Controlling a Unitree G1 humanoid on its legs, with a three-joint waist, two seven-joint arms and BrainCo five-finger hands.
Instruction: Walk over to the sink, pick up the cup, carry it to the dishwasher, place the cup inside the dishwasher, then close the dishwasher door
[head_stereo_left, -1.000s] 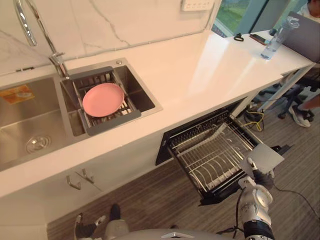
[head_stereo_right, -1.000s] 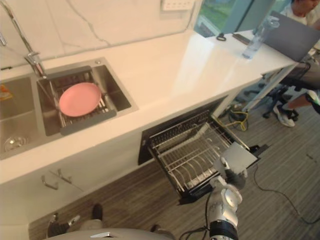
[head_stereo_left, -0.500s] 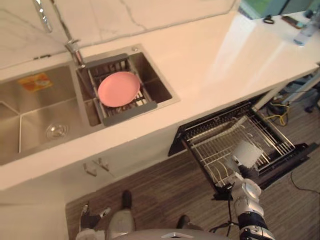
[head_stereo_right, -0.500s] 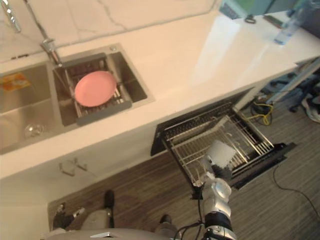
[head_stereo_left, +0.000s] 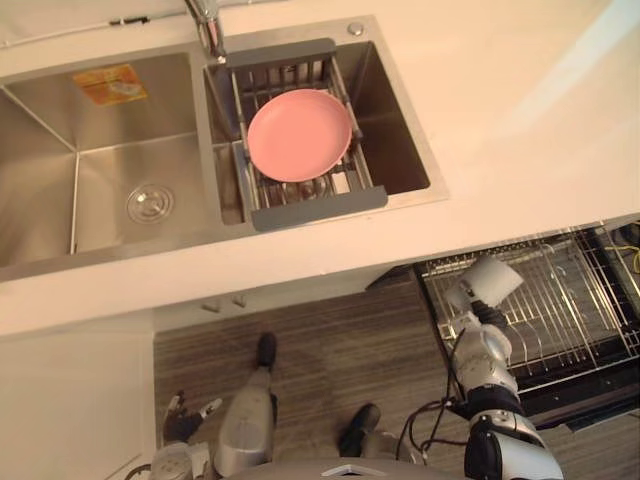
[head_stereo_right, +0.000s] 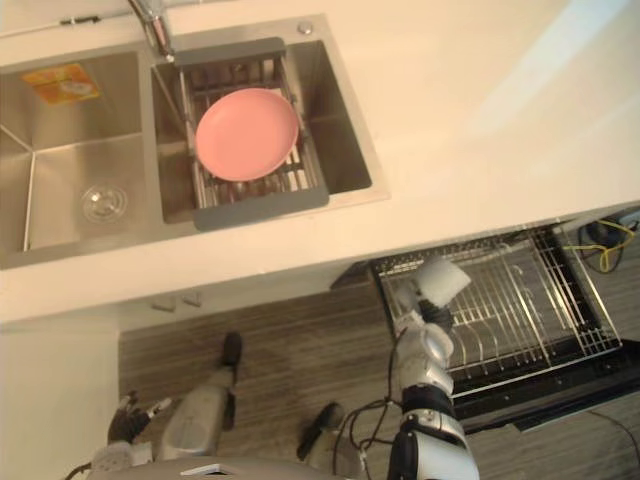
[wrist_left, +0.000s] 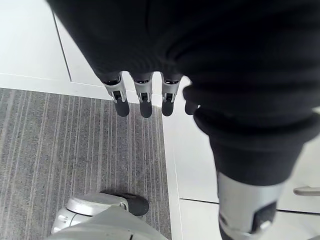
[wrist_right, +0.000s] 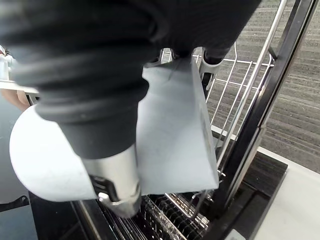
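now that the view has swung down over the sink (head_stereo_left: 40, 190), the right hand (head_stereo_left: 482, 340) keeps its fingers curled round the cup (head_stereo_left: 492, 282) above the edge of the dishwasher rack (head_stereo_left: 580, 290), so placing it looks next, left hand (wrist_left: 145, 100) hanging slack.

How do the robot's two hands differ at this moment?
The right hand is curled round a pale grey cup; the left hand holds nothing. The right hand's fingers clasp the cup, while the left hand's are spread open. The right hand is up over the pulled-out dishwasher rack; the left hand hangs low above the floor, beside the white cabinets. Both have a dark ribbed cover and silver, dark-tipped fingers.
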